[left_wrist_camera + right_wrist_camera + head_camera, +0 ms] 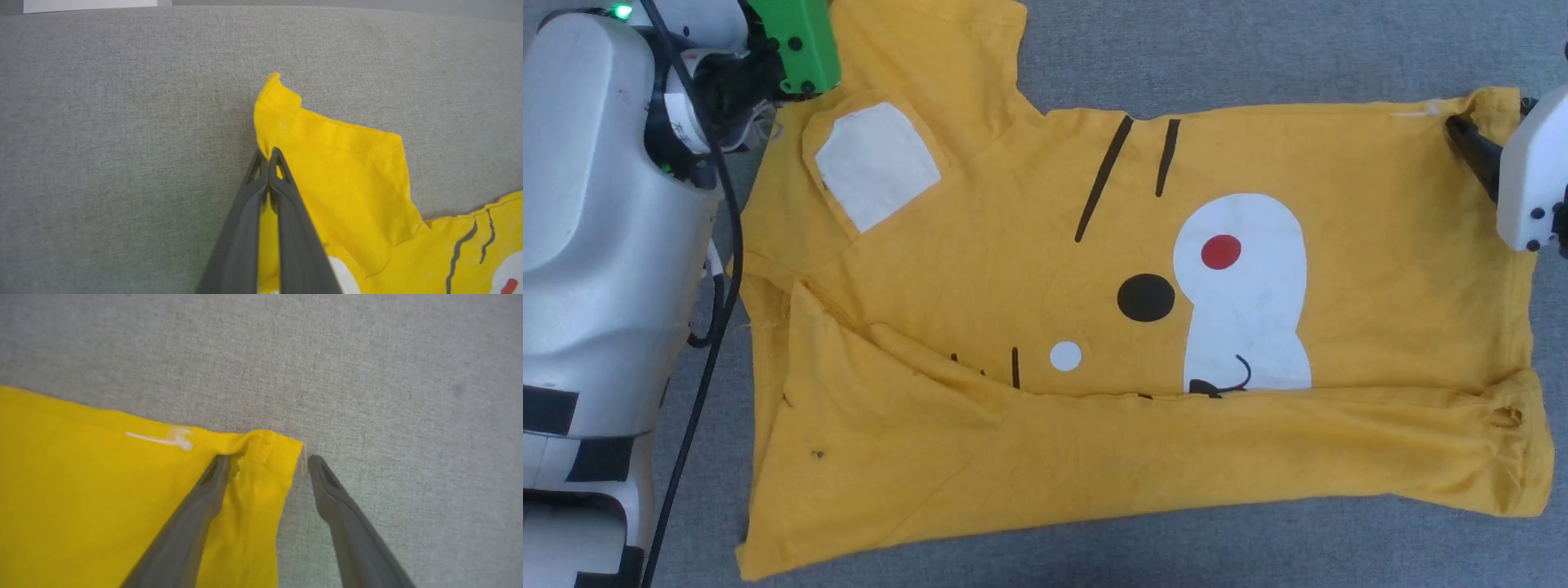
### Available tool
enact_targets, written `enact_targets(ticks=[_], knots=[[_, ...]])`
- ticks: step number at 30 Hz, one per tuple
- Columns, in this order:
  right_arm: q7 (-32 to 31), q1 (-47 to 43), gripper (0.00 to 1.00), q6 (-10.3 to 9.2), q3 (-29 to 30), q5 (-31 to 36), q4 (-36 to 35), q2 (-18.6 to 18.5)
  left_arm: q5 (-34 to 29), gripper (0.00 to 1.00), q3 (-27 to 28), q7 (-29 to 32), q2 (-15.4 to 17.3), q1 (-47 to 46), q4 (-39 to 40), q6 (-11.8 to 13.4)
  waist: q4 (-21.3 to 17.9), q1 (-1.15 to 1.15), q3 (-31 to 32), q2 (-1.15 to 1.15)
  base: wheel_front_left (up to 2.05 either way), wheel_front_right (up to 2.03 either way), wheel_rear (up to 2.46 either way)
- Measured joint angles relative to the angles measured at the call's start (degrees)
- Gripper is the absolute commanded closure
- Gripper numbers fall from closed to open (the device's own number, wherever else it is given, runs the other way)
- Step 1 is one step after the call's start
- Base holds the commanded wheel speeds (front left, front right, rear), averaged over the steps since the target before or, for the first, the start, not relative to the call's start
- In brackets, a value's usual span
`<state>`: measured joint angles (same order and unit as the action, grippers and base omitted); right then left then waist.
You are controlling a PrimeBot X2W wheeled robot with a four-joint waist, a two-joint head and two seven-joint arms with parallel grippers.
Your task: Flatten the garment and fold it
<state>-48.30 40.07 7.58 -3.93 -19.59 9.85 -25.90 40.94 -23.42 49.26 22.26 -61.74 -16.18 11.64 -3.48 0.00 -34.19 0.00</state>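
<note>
**Garment.** The garment [1013,245], a yellow T-shirt, lies print-up across the grey surface [1258,57]. It is not flat: its near long edge [1094,457] is turned up over the lower part of the print. A creased flap also sits by the white patch [874,163].

**Left jaws.** Closed. They pinch the edge of the sleeve [335,171] right at their tips, and the rest of the sleeve spreads out to one side of them. The bite looks thin — only a sliver of hem sits between the tips.

**Right jaws.** Open and holding nothing. The hem corner [265,457] lies in the gap between them. One of the fingers [192,522] lies over the cloth; the other stands on bare surface just outside the cloth edge.

**Step in hand (judgement).** The far edge is being secured at both ends so that the cloth can be drawn taut.

**Recommendations.**
- Close the right jaws only once the stitched corner is well inside the tips, so that the hem is taken whole.
- Pull both ends apart evenly and keep them low to the surface. A hard tug risks slipping the shallow left-hand bite.
- Lay the turned-up near edge back before any fold is made.
</note>
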Motion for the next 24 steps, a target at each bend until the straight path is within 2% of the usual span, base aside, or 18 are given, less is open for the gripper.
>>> enact_targets(ticks=[1, 2, 3, 9, 16, 21, 24], knots=[[-1.03, 0.56, 0.2, 0.0, -0.05, -0.01, 0.44, -0.1, 0.0, 1.0, -0.08, -0.01, -0.07, 0.01, 0.02, 0.0, 0.11, 0.0, -0.03, 0.0, 0.0, 0.0, 0.0], [-1.99, 1.2, 0.7, 0.0, -0.12, -0.02, 0.71, -0.13, 0.0, 1.0, -0.12, -0.02, -0.1, 0.03, 0.02, 0.0, 0.23, 0.0, -0.04, 0.0, 0.0, 0.0, 0.0], [-2.45, 1.64, 1.0, 0.0, -0.09, -0.04, 0.88, -0.1, 0.01, 1.0, -0.15, -0.12, -0.12, 0.09, -0.01, -0.07, 0.31, 0.0, 0.01, 0.0, 0.0, 0.0, 0.0], [-1.07, 2.1, 1.0, 0.01, 0.68, -0.67, 1.12, 0.58, 2.05, 1.0, 1.45, -3.69, -1.16, 2.26, 0.25, -1.33, 0.51, 0.0, 1.79, 0.0, 0.0, 0.0, 0.0], [2.5, -3.31, 1.0, 0.01, 1.81, -2.24, 0.05, 0.02, 4.85, 1.0, 2.56, -6.78, 0.2, 9.99, 5.06, -5.02, 0.71, 0.0, 7.02, 0.0, 0.0, 0.0, 0.0], [4.09, -9.15, 1.0, 0.01, 5.1, -2.88, -0.44, 0.45, 6.8, 1.0, 3.66, -8.13, 1.85, 17.89, 9.93, -5.34, 1.24, 0.0, 11.39, 0.0, 0.0, 0.0, 0.0], [4.52, -13.23, 1.0, 0.01, 6.76, -3.19, -0.89, 1.41, 7.98, 1.0, 4.95, -9.1, 2.85, 23.26, 13.36, -4.69, 1.77, 0.0, 14.23, 0.0, 0.0, 0.0, 0.0]])
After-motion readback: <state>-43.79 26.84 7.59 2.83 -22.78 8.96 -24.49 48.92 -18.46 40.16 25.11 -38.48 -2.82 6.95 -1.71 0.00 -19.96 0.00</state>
